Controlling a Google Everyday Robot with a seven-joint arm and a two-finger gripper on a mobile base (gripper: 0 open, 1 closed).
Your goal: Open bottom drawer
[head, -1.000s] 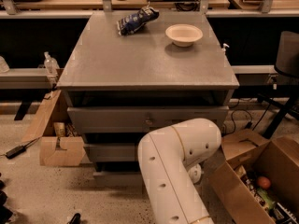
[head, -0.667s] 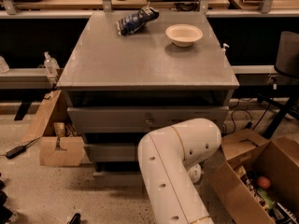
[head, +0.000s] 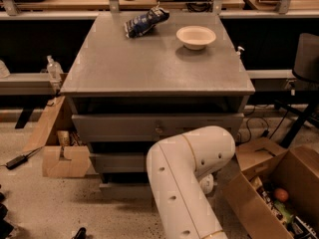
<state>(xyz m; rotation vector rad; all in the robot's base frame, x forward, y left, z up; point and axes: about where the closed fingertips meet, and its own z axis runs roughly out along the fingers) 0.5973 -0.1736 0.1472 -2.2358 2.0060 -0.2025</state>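
Nothing's really changed from a second ago: the white arm (head: 185,183) sits in the same spot in front of the grey cabinet (head: 149,71), and the drawers look the same too. The bottom drawer (head: 124,189) is the lowest tier, down near the floor. Only the left part of its flat grey front shows, because the arm covers the rest. The gripper is somewhere behind the arm by the lower drawers, so I can't tell if it's gripping anything. The bowl (head: 196,36) and snack bag (head: 146,21) sit on top.
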